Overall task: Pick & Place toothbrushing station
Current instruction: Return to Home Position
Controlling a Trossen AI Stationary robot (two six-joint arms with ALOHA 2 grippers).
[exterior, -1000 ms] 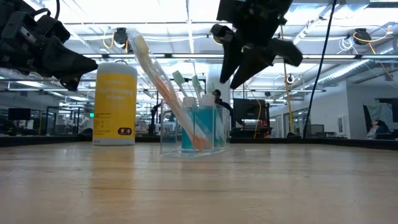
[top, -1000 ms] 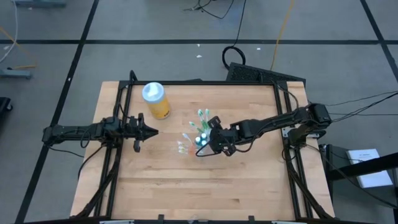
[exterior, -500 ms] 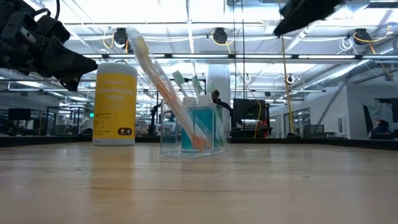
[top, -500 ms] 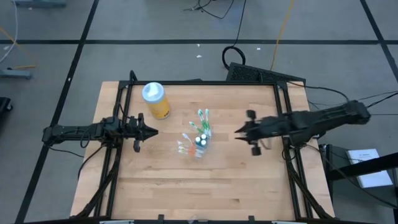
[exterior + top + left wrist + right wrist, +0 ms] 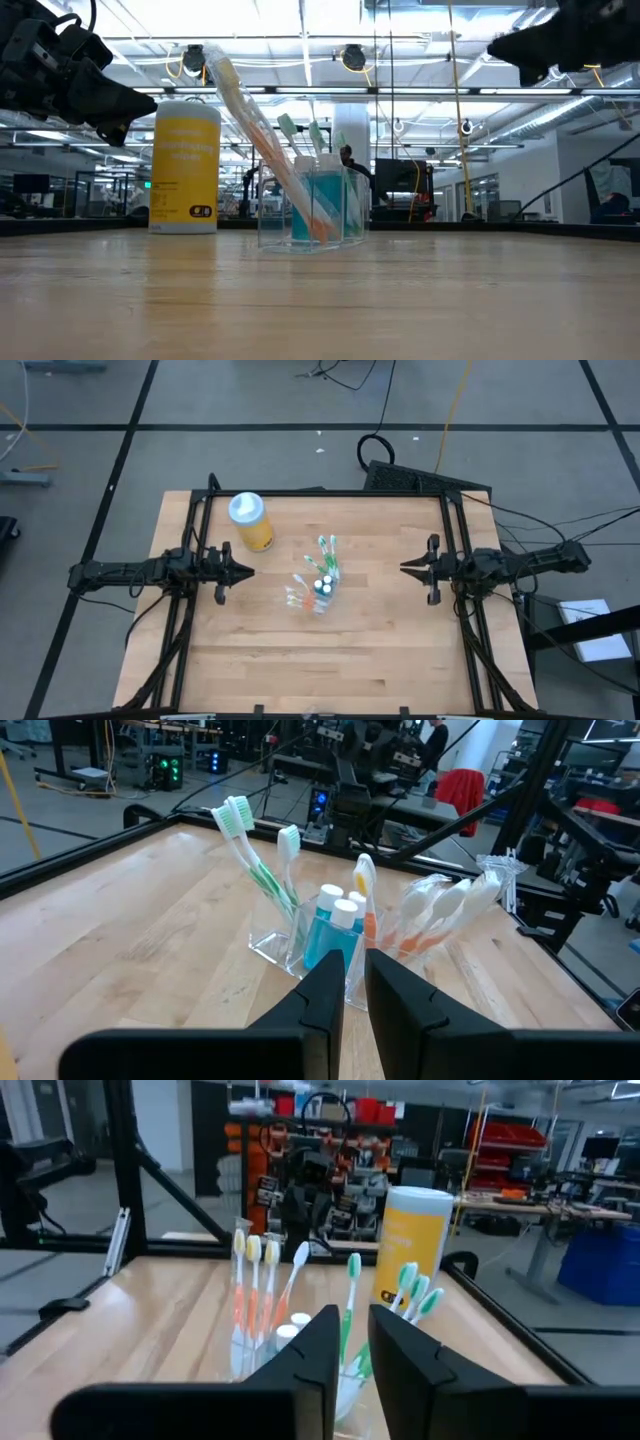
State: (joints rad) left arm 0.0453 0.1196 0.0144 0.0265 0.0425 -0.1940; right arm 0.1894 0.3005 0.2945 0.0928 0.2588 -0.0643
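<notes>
The toothbrushing station (image 5: 318, 584) is a small clear cup standing on its base at the table's middle. It holds green, orange and white toothbrushes and teal white-capped tubes (image 5: 335, 925). The brushes lean out over its rim (image 5: 310, 215). My left gripper (image 5: 248, 570) hovers level at the table's left, shut and pointing at the station, with its fingertips close together in the left wrist view (image 5: 354, 982). My right gripper (image 5: 404, 568) hovers level at the table's right, shut and empty, and also points at the station (image 5: 300, 1340).
A yellow bottle with a pale blue lid (image 5: 250, 520) stands at the far left, behind the station. Black frame rails (image 5: 452, 540) run along the table's left and right sides. Bare wood lies between the station and the near edge.
My right gripper has drawn back from just above the station toward the table's right edge. It has tipped from slanting down to level, and its fingers have shut. The station stands where it was.
</notes>
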